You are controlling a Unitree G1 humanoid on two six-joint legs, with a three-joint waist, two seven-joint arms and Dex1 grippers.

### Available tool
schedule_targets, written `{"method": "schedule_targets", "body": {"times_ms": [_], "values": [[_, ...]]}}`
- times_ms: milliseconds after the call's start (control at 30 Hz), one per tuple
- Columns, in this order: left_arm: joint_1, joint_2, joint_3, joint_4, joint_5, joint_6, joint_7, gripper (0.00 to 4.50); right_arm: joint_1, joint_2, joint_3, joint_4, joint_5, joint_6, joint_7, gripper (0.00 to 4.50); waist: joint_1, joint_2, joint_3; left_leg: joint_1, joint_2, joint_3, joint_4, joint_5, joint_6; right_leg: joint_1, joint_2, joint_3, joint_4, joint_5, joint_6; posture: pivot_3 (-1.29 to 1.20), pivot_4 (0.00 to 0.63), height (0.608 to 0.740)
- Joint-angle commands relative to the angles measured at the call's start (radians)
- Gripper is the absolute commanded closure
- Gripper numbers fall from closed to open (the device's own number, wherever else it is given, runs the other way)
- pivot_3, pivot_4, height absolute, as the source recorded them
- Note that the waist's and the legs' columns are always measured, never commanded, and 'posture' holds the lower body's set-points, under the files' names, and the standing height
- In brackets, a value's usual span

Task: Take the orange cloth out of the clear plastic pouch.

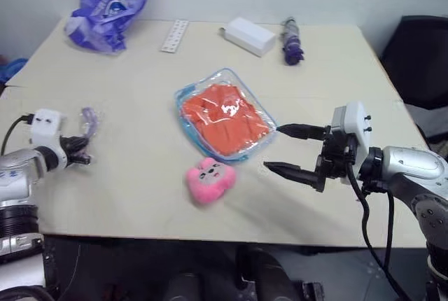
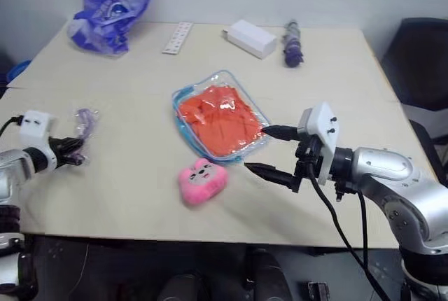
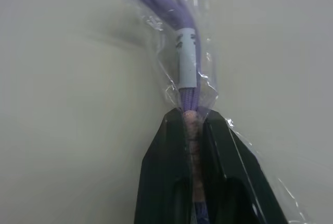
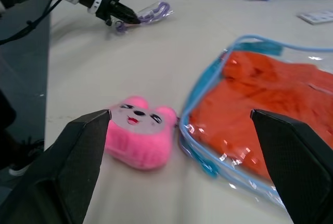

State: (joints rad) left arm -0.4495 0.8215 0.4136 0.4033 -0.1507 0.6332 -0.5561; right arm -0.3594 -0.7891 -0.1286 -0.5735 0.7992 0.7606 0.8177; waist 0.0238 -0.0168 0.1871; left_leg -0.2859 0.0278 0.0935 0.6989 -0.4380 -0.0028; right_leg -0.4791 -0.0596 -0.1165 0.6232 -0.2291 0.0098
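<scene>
The orange cloth (image 1: 225, 119) is inside the clear plastic pouch (image 1: 187, 94) in the middle of the table (image 1: 336, 70), so the right gripper (image 1: 283, 150) spreads its fingers beside it, while the left gripper (image 1: 85, 151) pinches a small purple packet (image 1: 88, 120) far left.

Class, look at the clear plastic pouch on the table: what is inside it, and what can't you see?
Inside the clear plastic pouch lies the orange cloth, folded and wrinkled, filling most of it. The cloth's underside, and anything beneath it, is covered.
</scene>
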Motion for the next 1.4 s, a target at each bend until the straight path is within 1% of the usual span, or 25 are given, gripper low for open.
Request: {"method": "schedule_targets", "body": {"times_ms": [33,67,167,200,267,333,433,500,533,600,667,733,800,833,900,967,1067,1200,1267,1400], "values": [[0.033,0.008,0.025,-0.045,-0.019,-0.025,0.016,2.79,-0.031,0.002,0.009,0.026,-0.008,-0.033,0.030,0.00,0.005,0.000,0.000,-0.002,-0.001,-0.001,0.000,-0.001,0.001,0.000,-0.001,-0.002,-0.001,0.000,0.000,0.00,0.150,0.740],[0.044,0.006,0.028,-0.057,-0.025,-0.026,0.015,2.68,-0.039,0.003,0.014,0.035,-0.011,-0.036,0.034,0.00,0.004,-0.001,0.000,-0.002,-0.001,-0.001,0.000,-0.001,0.001,0.000,-0.001,-0.002,-0.001,0.000,0.000,0.00,0.150,0.740],[0.079,0.013,0.037,-0.103,-0.038,-0.016,0.013,1.72,-0.054,0.005,0.024,0.055,-0.015,-0.044,0.048,0.00,-0.001,-0.002,-0.001,-0.003,-0.001,-0.001,0.000,-0.001,0.002,-0.001,-0.001,-0.003,-0.002,0.000,0.001,0.00,0.150,0.740],[0.093,0.028,0.046,-0.121,-0.041,-0.009,0.011,1.48,-0.055,0.004,0.026,0.059,-0.018,-0.047,0.053,0.00,-0.002,-0.002,-0.001,-0.003,-0.001,0.000,0.000,-0.001,0.002,-0.001,-0.001,-0.004,-0.002,0.000,0.001,0.00,0.150,0.740],[0.113,0.085,0.081,-0.139,-0.057,0.000,-0.020,0.86,-0.049,0.001,0.024,0.061,-0.024,-0.051,0.061,0.00,-0.004,-0.002,-0.001,-0.003,0.000,0.000,0.000,-0.001,0.001,-0.001,0.000,-0.004,-0.002,0.000,0.001,0.00,0.150,0.740],[0.118,0.145,0.114,-0.138,-0.076,-0.001,-0.054,0.86,-0.040,-0.002,0.019,0.059,-0.025,-0.053,0.065,0.00,-0.012,-0.004,0.000,-0.003,0.001,0.001,0.000,-0.001,0.000,-0.001,0.001,-0.003,-0.002,0.000,0.001,0.00,0.150,0.740],[0.104,0.239,0.126,-0.152,-0.121,-0.052,-0.175,0.86,-0.020,-0.004,0.004,0.052,-0.021,-0.051,0.062,0.00,-0.021,-0.004,0.000,-0.003,0.002,0.001,0.001,-0.001,-0.002,-0.001,0.002,-0.004,-0.002,0.000,0.000,0.00,0.150,0.740],[0.089,0.289,0.076,-0.179,-0.131,-0.141,-0.284,0.86,-0.006,-0.004,-0.007,0.043,-0.015,-0.048,0.053,0.00,-0.024,-0.004,0.000,-0.003,0.002,0.001,0.000,-0.001,-0.002,-0.001,0.001,-0.004,-0.002,0.000,0.000,0.00,0.150,0.740],[0.077,0.307,0.031,-0.191,-0.121,-0.212,-0.340,0.86,0.001,-0.005,-0.011,0.037,-0.015,-0.047,0.048,0.00,-0.023,-0.003,0.000,-0.003,0.001,0.001,0.000,-0.001,-0.002,-0.001,0.001,-0.003,-0.002,0.000,0.000,0.00,0.150,0.740],[0.017,0.318,-0.101,-0.178,-0.052,-0.388,-0.416,0.86,0.014,-0.007,-0.023,0.026,-0.012,-0.047,0.038,0.00,-0.014,-0.003,0.000,-0.002,0.000,0.001,0.000,-0.001,-0.002,-0.001,0.000,-0.004,-0.002,0.000,0.000,0.00,0.150,0.740],[-0.103,0.300,-0.267,-0.097,0.072,-0.589,-0.457,0.86,0.027,-0.006,-0.041,0.014,-0.008,-0.043,0.021,0.00,-0.006,-0.003,0.000,-0.002,0.000,0.004,0.000,-0.001,-0.002,0.000,0.000,-0.004,-0.002,0.000,0.000,0.00,0.150,0.740],[-0.270,0.232,-0.418,0.059,0.204,-0.789,-0.463,0.86,0.044,-0.004,-0.065,-0.005,0.001,-0.038,-0.002,0.00,0.003,-0.003,0.000,-0.003,-0.001,0.009,0.001,-0.001,-0.002,0.000,0.002,-0.005,-0.001,0.000,0.000,0.00,0.150,0.740],[-0.410,0.163,-0.519,0.219,0.303,-0.956,-0.434,0.86,0.061,-0.004,-0.085,-0.023,0.011,-0.033,-0.023,0.00,0.005,-0.003,0.000,-0.003,-0.005,0.011,0.001,0.000,-0.002,0.000,0.006,-0.007,-0.001,0.000,0.000,0.00,0.150,0.740],[-0.471,0.119,-0.552,0.301,0.340,-1.031,-0.396,0.86,0.076,-0.004,-0.097,-0.036,0.016,-0.031,-0.034,0.00,0.003,-0.004,-0.001,-0.004,-0.006,0.011,0.001,0.000,-0.002,0.000,0.010,-0.009,-0.001,0.000,0.000,0.00,0.150,0.740],[-0.575,0.039,-0.614,0.464,0.432,-1.167,-0.262,0.86,0.110,-0.001,-0.121,-0.069,0.029,-0.025,-0.064,0.00,0.001,-0.004,-0.001,-0.006,-0.006,0.012,0.001,0.000,-0.002,0.000,0.010,-0.010,-0.001,0.001,0.001,0.00,0.150,0.740],[-0.655,-0.023,-0.682,0.598,0.529,-1.264,-0.137,0.86,0.155,0.004,-0.147,-0.112,0.040,-0.018,-0.101,0.00,-0.004,-0.005,-0.001,-0.008,-0.006,0.013,0.001,0.000,-0.002,-0.001,0.011,-0.009,-0.001,0.001,0.001,0.00,0.150,0.740],[-0.744,-0.084,-0.774,0.736,0.648,-1.334,-0.010,0.86,0.218,0.009,-0.185,-0.173,0.064,-0.008,-0.150,0.00,-0.010,-0.005,-0.001,-0.009,-0.005,0.013,0.001,0.000,-0.001,-0.002,0.010,-0.009,-0.001,0.001,0.002,0.00,0.150,0.740],[-0.826,-0.132,-0.880,0.840,0.779,-1.359,0.123,0.86,0.279,0.002,-0.238,-0.220,0.095,-0.003,-0.198,0.00,-0.011,-0.005,-0.001,-0.008,-0.005,0.013,0.001,0.000,-0.001,-0.002,0.009,-0.009,-0.001,0.001,0.002,0.00,0.150,0.740],[-0.854,-0.159,-0.909,0.875,0.815,-1.341,0.169,0.86,0.303,-0.005,-0.268,-0.238,0.113,0.000,-0.213,0.00,-0.010,-0.005,-0.001,-0.008,-0.005,0.013,0.001,0.000,-0.001,-0.002,0.004,-0.010,-0.001,0.001,0.002,0.00,0.150,0.740],[-0.889,-0.214,-0.922,0.917,0.838,-1.300,0.229,0.86,0.321,-0.020,-0.294,-0.255,0.143,0.005,-0.234,0.00,-0.005,-0.006,-0.001,-0.009,-0.007,0.011,0.001,0.001,0.000,-0.002,0.002,-0.011,-0.001,0.001,0.002,0.00,0.150,0.740]]}}
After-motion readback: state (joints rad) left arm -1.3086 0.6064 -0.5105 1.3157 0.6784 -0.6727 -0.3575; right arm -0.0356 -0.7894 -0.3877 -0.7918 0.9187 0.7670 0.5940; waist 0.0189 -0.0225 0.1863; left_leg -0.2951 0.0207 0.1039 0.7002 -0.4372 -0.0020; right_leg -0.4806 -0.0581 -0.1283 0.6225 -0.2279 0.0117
